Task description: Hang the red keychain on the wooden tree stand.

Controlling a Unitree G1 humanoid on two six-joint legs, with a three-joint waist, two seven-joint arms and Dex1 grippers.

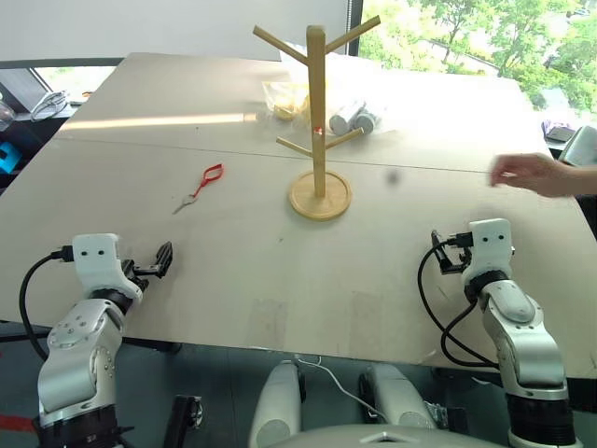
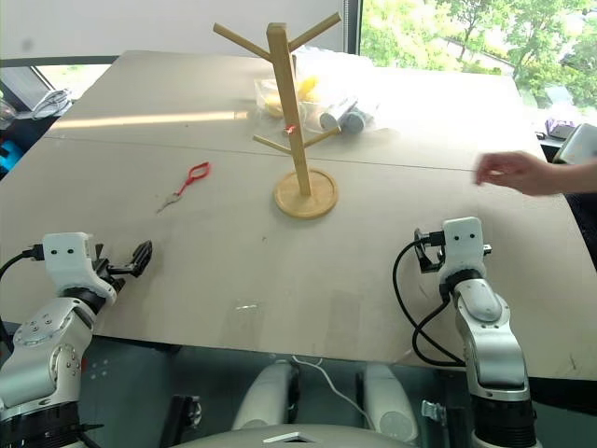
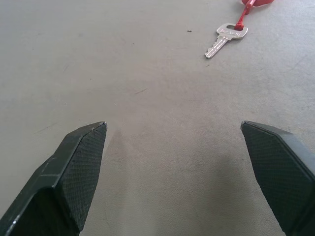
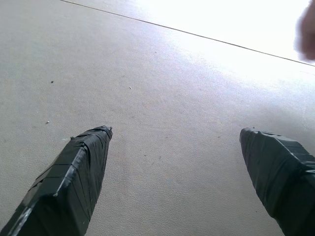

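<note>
The red keychain [image 1: 207, 177] lies flat on the table's left half, its silvery key [image 3: 225, 39] pointing toward me. The wooden tree stand [image 1: 317, 112] stands upright on its round base near the table's middle, to the right of the keychain and a little farther back, with bare pegs. My left gripper [image 1: 160, 260] hovers open over the near left part of the table, short of the keychain, nothing between its fingers [image 3: 78, 167]. My right gripper [image 4: 174, 130] is open and empty over the near right part of the table, well apart from the stand.
A person's hand [image 1: 532, 173] reaches in over the table's right edge. Clear plastic bags with yellow items [image 1: 287, 97] and grey cylinders [image 1: 354, 118] lie behind the stand. A seam line [image 1: 187, 142] crosses the tabletop.
</note>
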